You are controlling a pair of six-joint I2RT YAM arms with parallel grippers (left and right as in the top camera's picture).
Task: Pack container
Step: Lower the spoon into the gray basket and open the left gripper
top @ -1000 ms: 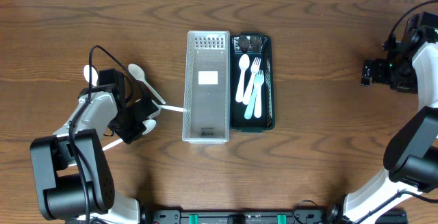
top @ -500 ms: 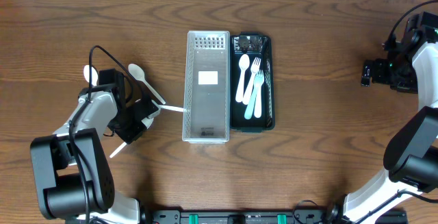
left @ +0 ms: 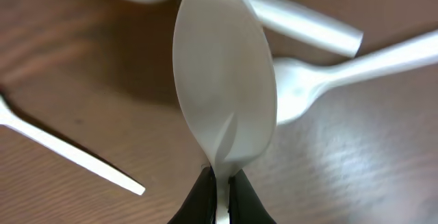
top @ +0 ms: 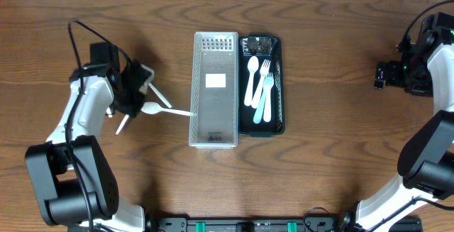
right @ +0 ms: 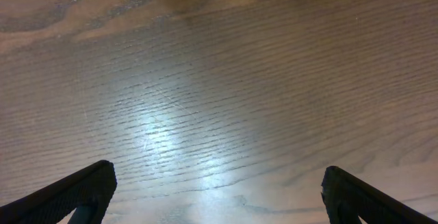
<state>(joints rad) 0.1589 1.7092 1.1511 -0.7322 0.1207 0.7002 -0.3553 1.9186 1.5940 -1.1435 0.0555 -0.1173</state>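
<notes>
1. The left gripper (left: 220, 180) is clamped on the neck of a white spoon (left: 222, 94), over the left half of the table (top: 326, 47), between its left edge and the grey bin (top: 215, 129).
2. The spoon's long axis lies roughly level across the fingertips, bowl leading, handle hidden behind the jaws.
3. On the wood beneath the bowl lies loose white cutlery (top: 174, 111); one handle reaches the bin's left wall.
4. The dark tray (top: 278, 122) touches the bin's right side; its packed cutlery (top: 259, 83) lies lengthwise, heads toward the far edge.
5. The right gripper (right: 219, 172) hangs near the right edge, fingers wide apart.
</notes>
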